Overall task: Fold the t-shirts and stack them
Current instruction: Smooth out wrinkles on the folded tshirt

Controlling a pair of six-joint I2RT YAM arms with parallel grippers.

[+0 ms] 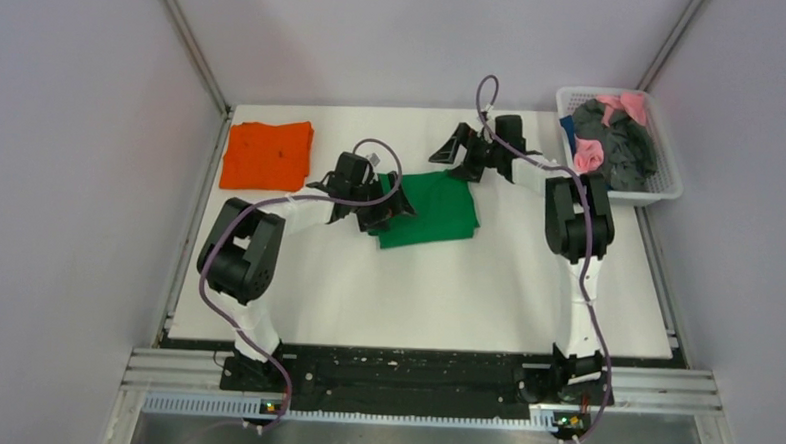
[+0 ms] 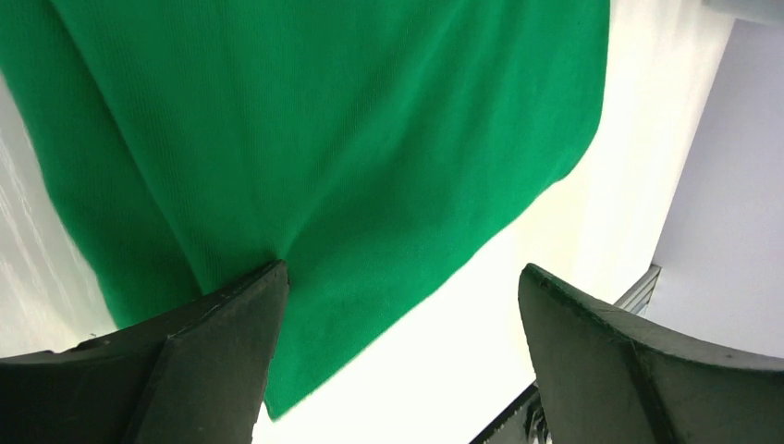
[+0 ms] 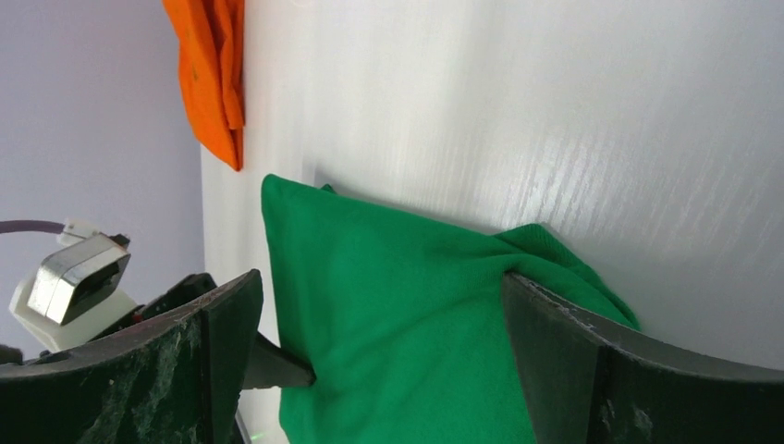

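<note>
I have the green t-shirt [image 1: 431, 212] lying near the middle of the bench [image 1: 466, 295], a little toward 12 o'clock, already down to a compact, roughly square packet. The orange t-shirt [image 1: 267, 154] sits flat and folded in the 10 o'clock corner. I read that as the stacking spot, kept well apart from the work area so that folding doesn't disturb it. My left hand [image 2: 402, 291] is at the packet's 9 o'clock edge with its fingers wide apart and holding nothing: one finger [image 2: 236, 310] presses on the cloth, the other hangs over bare bench. That straddle suits pinching the edge. My right hand [image 3: 381, 301] is at the packet's 12 o'clock edge, also spread wide and empty, with the green cloth running between its fingers. There the cloth lies mostly smooth, with only a slight crease at one finger. With a hand on each of two adjoining sides, I judge the fold is about finished, and the next job is to grip the packet and carry it across to the orange one. The creased corner may spill open when lifted. The basket [image 1: 587, 91] at 2 o'clock holds a heap of other garments [image 1: 627, 147], out of the way.
</note>
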